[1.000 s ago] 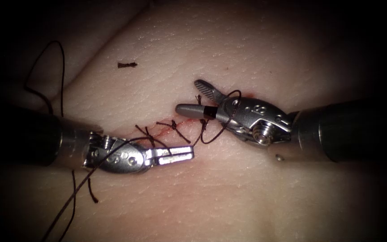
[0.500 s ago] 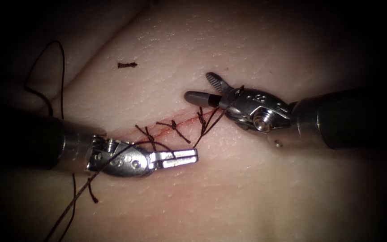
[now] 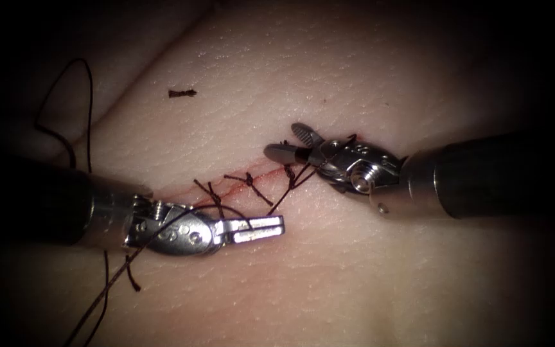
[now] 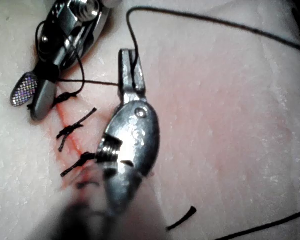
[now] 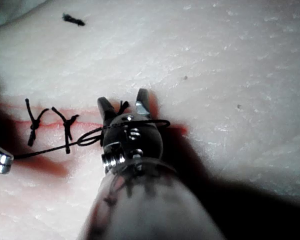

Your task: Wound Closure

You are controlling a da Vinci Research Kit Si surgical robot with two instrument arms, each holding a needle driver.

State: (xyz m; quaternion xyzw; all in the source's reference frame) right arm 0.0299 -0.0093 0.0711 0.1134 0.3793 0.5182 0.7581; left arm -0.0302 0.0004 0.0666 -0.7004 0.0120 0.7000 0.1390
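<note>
On the tissue (image 3: 354,276) the cut (image 3: 266,175) shows as a thin red line crossed by three tied stitches (image 3: 252,183). My left tool (image 3: 259,226) lies just below the cut with its jaws shut on the dark thread (image 3: 276,200). That thread rises taut to the stitch at the cut's right end. In the left wrist view the thread (image 4: 90,82) runs from my left tool (image 4: 131,67) across to the right tool. My right tool (image 3: 288,142) hovers over the cut's right end, jaws open and holding nothing, with thread looped around its wrist (image 5: 140,123).
Slack thread (image 3: 88,96) arcs up at the far left, and more thread (image 3: 97,302) trails toward the lower left. A short cut end of thread (image 3: 182,93) lies on the tissue above the cut. Red fluid tints the cut line.
The right tool has moved left and closer to the cut's right end. The wide loop that hung below it is now drawn snug around its wrist. The left tool edged slightly right.
</note>
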